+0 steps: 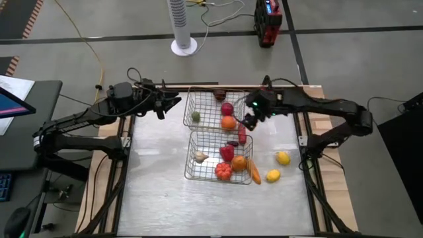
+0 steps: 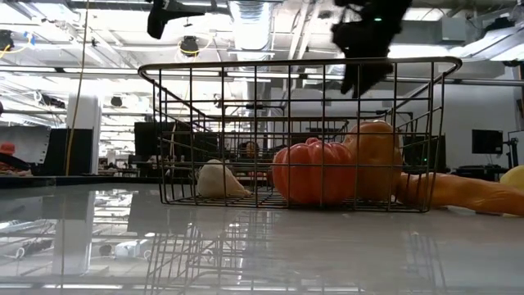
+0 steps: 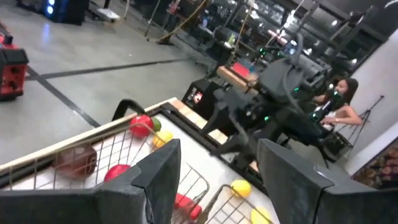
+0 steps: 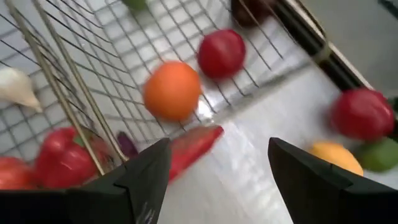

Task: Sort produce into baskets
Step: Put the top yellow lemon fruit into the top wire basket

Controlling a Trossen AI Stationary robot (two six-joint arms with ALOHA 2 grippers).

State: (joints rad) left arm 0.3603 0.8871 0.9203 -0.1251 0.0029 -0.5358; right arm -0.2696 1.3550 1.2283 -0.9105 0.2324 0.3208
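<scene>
Two wire baskets stand one behind the other mid-table. The far basket (image 1: 210, 109) holds a green, a dark purple, a red and an orange (image 4: 172, 90) piece. The near basket (image 1: 215, 157) holds white garlic (image 1: 200, 157), a red pepper (image 4: 62, 158) and orange and red pieces. A red chili (image 4: 193, 149) lies on the table by the far basket's right side. My right gripper (image 4: 219, 146) is open and empty, raised over the chili, and also shows in the high view (image 1: 250, 122). My left gripper (image 1: 177, 101) is open and empty, raised beside the far basket's left edge.
A carrot (image 1: 255, 173) and two yellow fruits (image 1: 283, 158) (image 1: 272, 175) lie on the table right of the near basket. A red (image 4: 362, 113), a yellow-orange and a green piece lie near the table's far right edge. A person sits beyond the table (image 3: 339, 102).
</scene>
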